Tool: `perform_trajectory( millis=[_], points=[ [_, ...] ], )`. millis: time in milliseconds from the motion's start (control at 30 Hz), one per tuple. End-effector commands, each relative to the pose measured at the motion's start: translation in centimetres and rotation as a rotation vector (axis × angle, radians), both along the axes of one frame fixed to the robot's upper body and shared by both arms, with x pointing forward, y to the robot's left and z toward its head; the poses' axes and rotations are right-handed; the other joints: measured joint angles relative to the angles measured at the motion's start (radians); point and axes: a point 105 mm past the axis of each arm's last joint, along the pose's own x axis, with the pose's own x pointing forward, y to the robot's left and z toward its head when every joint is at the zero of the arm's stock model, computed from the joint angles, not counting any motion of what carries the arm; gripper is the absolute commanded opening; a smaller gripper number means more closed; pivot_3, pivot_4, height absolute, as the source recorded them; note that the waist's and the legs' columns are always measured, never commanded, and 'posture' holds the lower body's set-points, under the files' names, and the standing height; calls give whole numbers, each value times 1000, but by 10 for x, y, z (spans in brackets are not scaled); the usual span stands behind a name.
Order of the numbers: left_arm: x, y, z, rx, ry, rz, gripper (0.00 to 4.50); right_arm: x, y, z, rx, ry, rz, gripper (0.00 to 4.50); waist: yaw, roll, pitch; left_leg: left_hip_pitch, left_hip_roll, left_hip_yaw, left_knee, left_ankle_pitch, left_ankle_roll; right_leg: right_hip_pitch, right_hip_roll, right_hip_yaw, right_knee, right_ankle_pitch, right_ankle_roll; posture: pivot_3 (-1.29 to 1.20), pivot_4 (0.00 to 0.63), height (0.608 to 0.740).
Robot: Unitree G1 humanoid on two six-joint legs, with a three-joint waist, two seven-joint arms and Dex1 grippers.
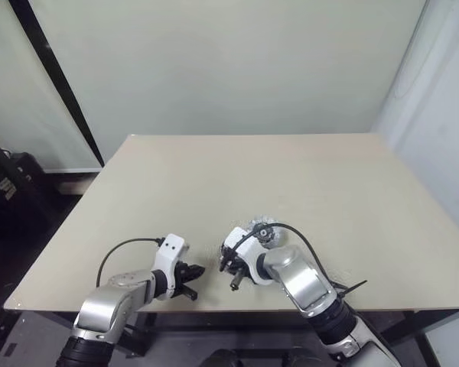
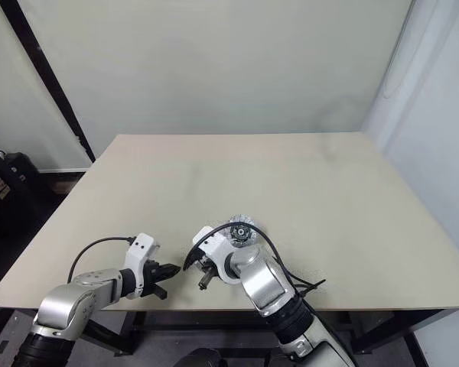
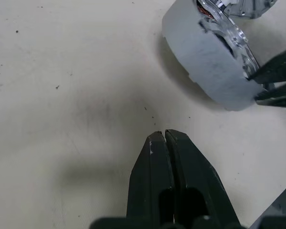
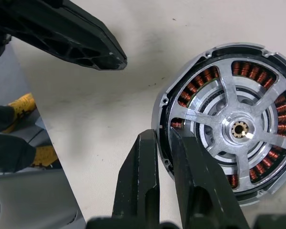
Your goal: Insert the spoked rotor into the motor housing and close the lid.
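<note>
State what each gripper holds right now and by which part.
The right gripper is shut on the motor housing, pinching its outer rim wall, one finger outside, one inside by the copper windings. The left gripper is shut on nothing, over the bare table.

From my seat the motor housing (image 4: 229, 129) sits on the surface (image 1: 291, 183) near its front edge, at about six o'clock from the middle; the spoked rotor (image 4: 238, 130) lies inside it; the right gripper (image 4: 166, 143) straddles the housing's rim at its six o'clock side, one jaw outside, one inside; the left gripper (image 3: 165, 136) rests further out at nine o'clock, apart from the housing.
</note>
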Motion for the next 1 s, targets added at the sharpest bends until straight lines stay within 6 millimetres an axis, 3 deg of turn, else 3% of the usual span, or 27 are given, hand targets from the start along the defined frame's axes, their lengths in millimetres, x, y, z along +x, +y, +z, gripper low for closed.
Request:
perform_trajectory(
  millis=[33,300,733,1000],
  points=[
    [5,-2,8,4,-51,-8,0,6,-2,7,0,-35,-16,88,0,0,0,0,0,0,0,0,0,0,0,0,0,0,0,0,0,740],
    [8,4,12,12,-71,17,0,-2,3,0,-2,-24,3,88,-1,0,0,0,0,0,-1,0,0,-1,0,0,0,0,0,0,0,740],
    [8,8,13,24,-75,34,0,-11,3,22,-23,-81,158,4468,-10,0,0,0,2,1,0,0,0,-1,0,-1,0,0,-1,0,0,740],
    [9,8,13,26,-75,30,0,-8,-15,32,-257,-298,517,4468,-14,0,0,0,2,0,0,0,1,0,0,-3,0,0,0,0,0,740]
  ],
)
